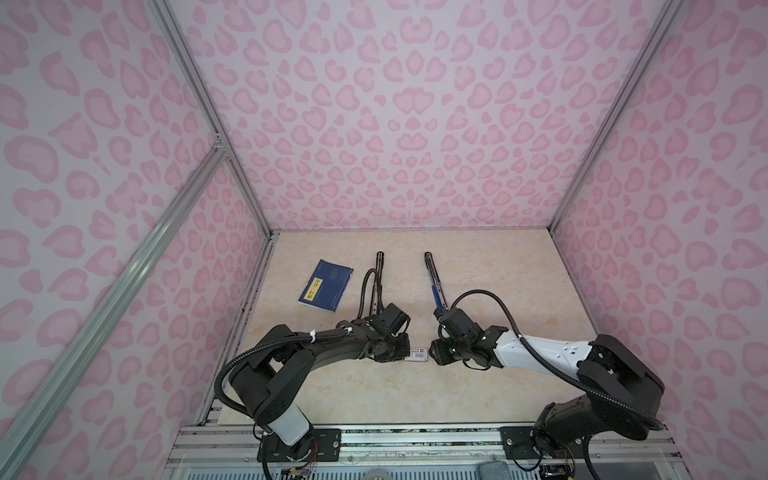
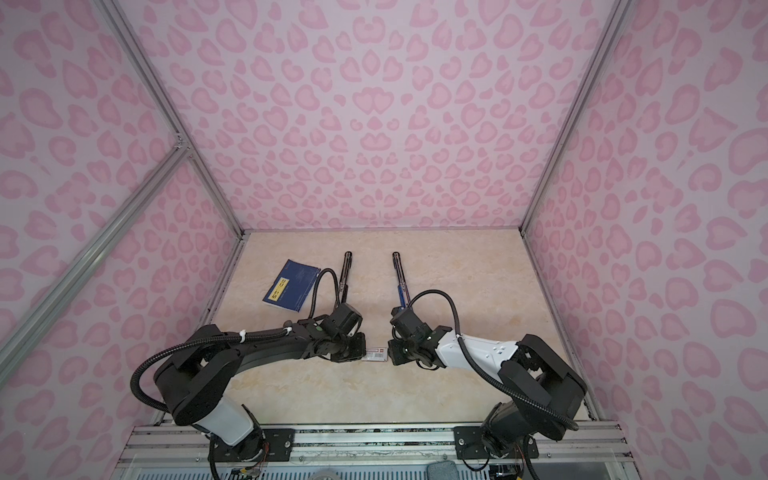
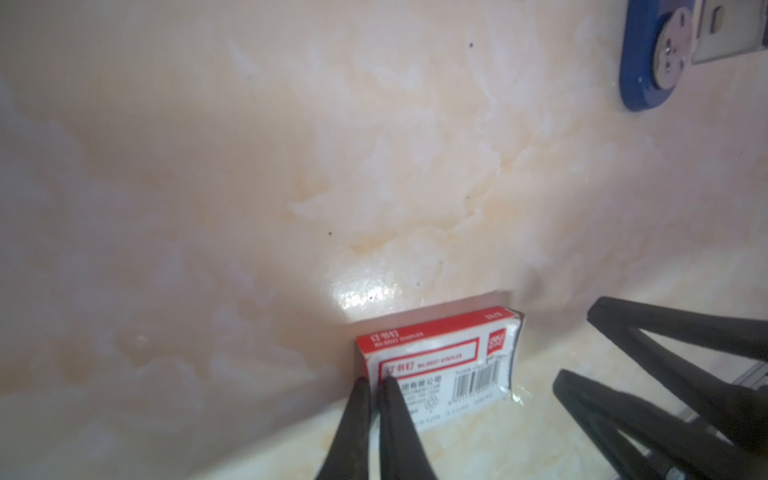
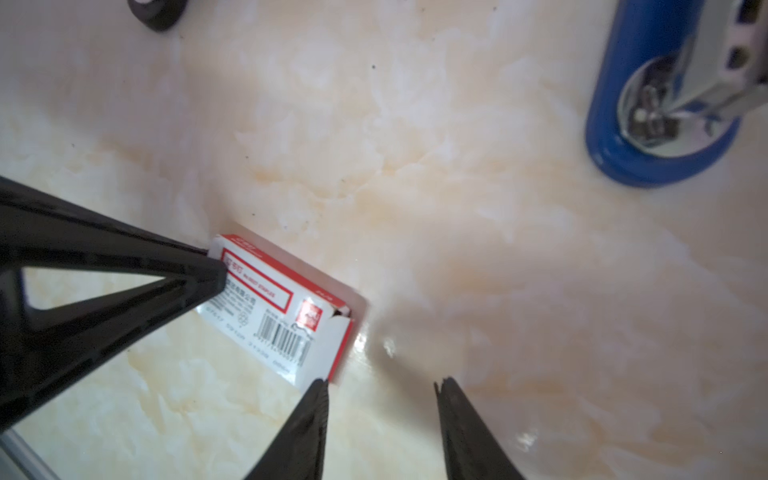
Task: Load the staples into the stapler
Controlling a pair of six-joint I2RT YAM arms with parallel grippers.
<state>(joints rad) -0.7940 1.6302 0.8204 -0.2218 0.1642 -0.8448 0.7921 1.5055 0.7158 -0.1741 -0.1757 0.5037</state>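
Right wrist view, stapler (image 4: 604, 124) well apart from right gripper (image 4: 381, 382)

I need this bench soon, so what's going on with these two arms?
Two robot arms are working on a red-and-white staple box lying on the table between them. The left pincer, nearly closed, has its tips at one end of the box. The right pincer is open beside the other end, which is slightly ajar. No staples are out yet, and the blue stapler lies untouched farther back.
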